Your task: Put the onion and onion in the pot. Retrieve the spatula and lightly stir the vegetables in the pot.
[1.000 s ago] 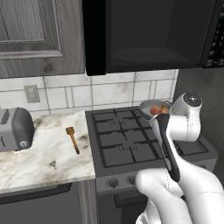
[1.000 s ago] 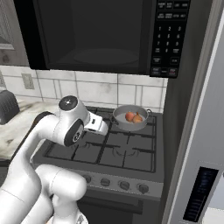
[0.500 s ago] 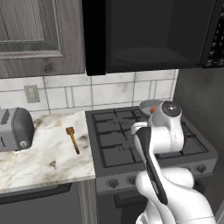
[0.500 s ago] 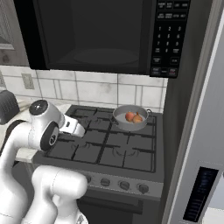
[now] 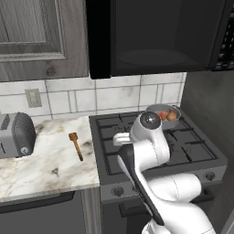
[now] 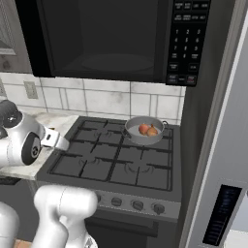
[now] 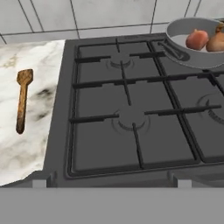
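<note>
Reddish-orange onions (image 7: 197,39) in a grey pot (image 7: 183,54), orange-brown spatula (image 7: 22,100) on white-veined marble counter (image 7: 26,144).

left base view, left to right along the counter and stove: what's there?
toaster → spatula → robot arm over the stove → pot on the back right burner, both onions in it.
</note>
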